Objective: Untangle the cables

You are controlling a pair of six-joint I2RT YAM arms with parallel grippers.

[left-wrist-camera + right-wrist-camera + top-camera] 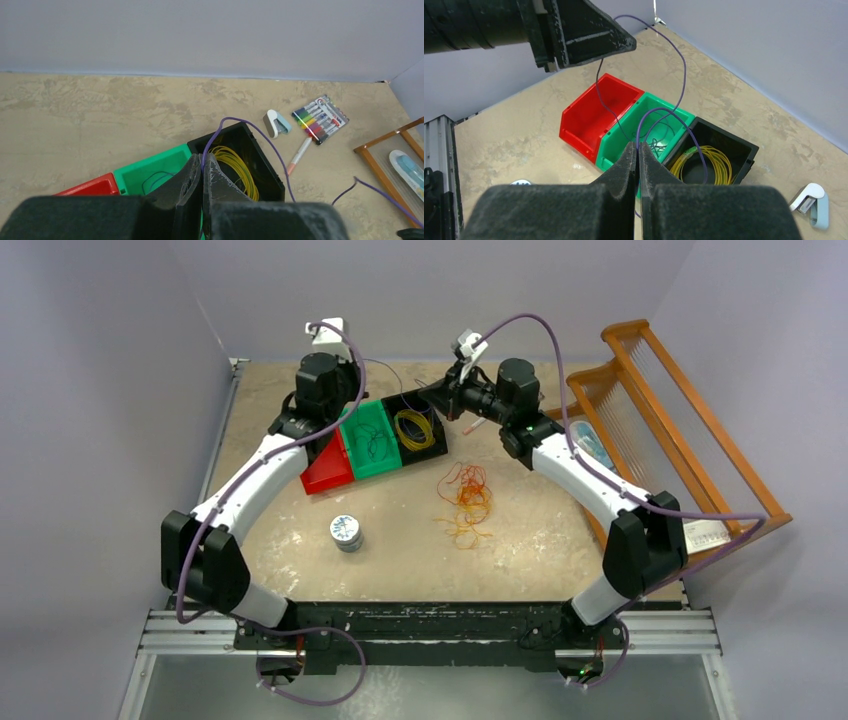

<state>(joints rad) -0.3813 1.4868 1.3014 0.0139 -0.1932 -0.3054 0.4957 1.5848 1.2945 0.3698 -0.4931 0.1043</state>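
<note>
Left end effector (202,159) and right end effector (638,149), both tight on one thin purple cable (685,70), aloft over the bins (576,132)

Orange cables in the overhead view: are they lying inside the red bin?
No, the orange cables lie in a loose heap on the table, apart from the red bin.

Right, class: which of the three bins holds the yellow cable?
The black bin, at the end of the row beside the green bin. Its yellow cable lies coiled inside; the green one holds dark cable.
</note>
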